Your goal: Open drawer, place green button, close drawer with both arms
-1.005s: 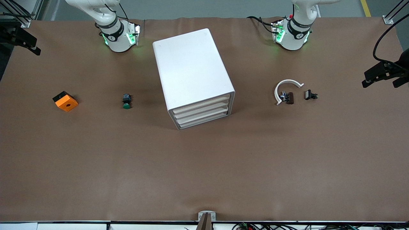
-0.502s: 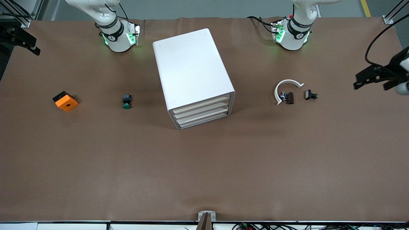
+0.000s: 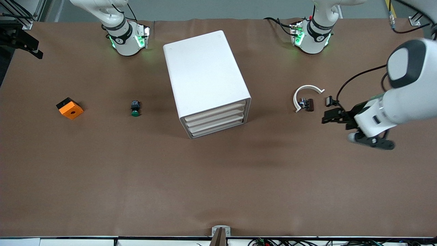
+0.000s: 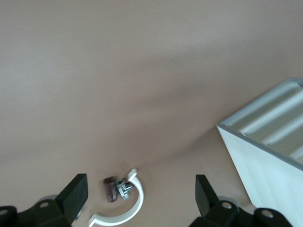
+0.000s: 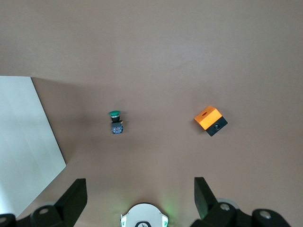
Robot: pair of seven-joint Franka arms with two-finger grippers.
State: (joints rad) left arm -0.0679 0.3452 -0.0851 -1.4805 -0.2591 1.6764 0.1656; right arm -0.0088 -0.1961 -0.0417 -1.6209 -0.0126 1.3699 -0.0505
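Left gripper (image 3: 333, 116), released, has swung in from the bench edge (right gripper (image 5: 140, 196) waits, released); drawer (image 3: 218, 129) shut, opening looks next.

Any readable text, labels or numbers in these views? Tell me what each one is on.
No text can be read in any view.
Black joint rings on both arm bases: small white marks, too small to read.
Cabinet: plain white, no label.
Button: no marking on its green cap.
Orange block: no marking.
Small black parts by the white arc: nothing legible.
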